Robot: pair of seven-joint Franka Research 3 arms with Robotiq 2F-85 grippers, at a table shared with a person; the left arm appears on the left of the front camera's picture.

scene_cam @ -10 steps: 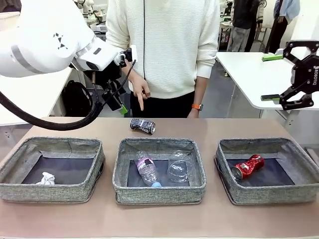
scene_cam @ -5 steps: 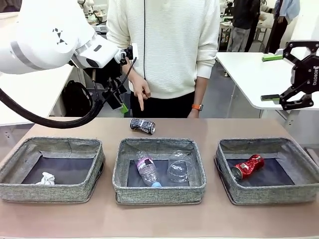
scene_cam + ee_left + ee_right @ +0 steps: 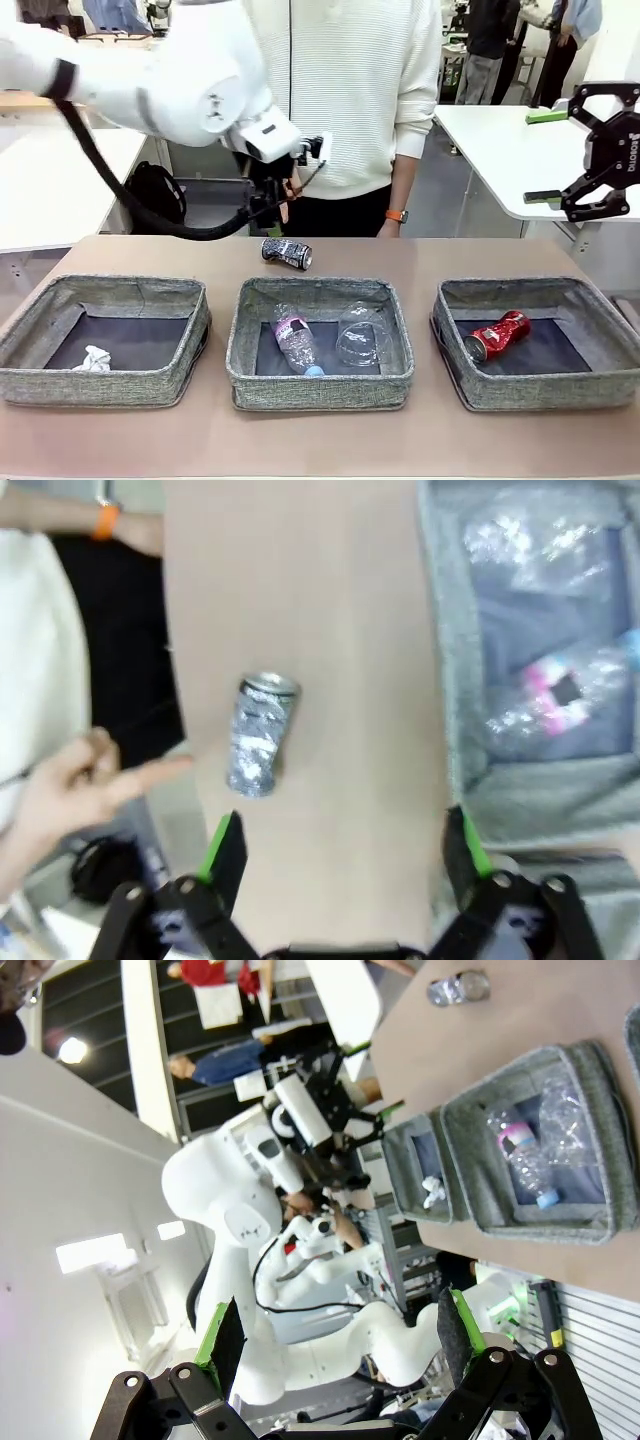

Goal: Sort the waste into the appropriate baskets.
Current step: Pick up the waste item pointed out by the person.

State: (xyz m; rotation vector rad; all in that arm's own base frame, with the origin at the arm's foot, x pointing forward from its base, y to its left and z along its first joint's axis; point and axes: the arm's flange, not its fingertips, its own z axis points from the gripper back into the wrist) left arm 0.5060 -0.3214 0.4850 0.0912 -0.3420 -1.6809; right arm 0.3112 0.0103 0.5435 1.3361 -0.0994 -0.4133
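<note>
A crushed black-and-white can (image 3: 286, 252) lies on the table behind the middle basket (image 3: 320, 290); a person's hand (image 3: 284, 186) points down at it. My left arm (image 3: 200, 90) reaches over that spot. In the left wrist view my left gripper (image 3: 343, 845) hangs open above the table, the can (image 3: 258, 735) just ahead of its left finger and the pointing hand (image 3: 80, 780) beside it. The middle basket holds a clear bottle (image 3: 295, 343) and a clear cup (image 3: 360, 335). A white paper wad (image 3: 92, 358) lies in the left basket (image 3: 120, 290), a red can (image 3: 497, 335) in the right basket (image 3: 540, 290). My right gripper (image 3: 543, 155) is open, high at the right.
The person stands at the far edge in a white sweater (image 3: 350, 90). A white table (image 3: 500, 150) stands behind at the right. Bare tabletop (image 3: 450, 255) runs behind the baskets and along the front edge.
My left arm has moved slightly right to above the black-and-white can. The right arm and the waste in the baskets have not moved.
</note>
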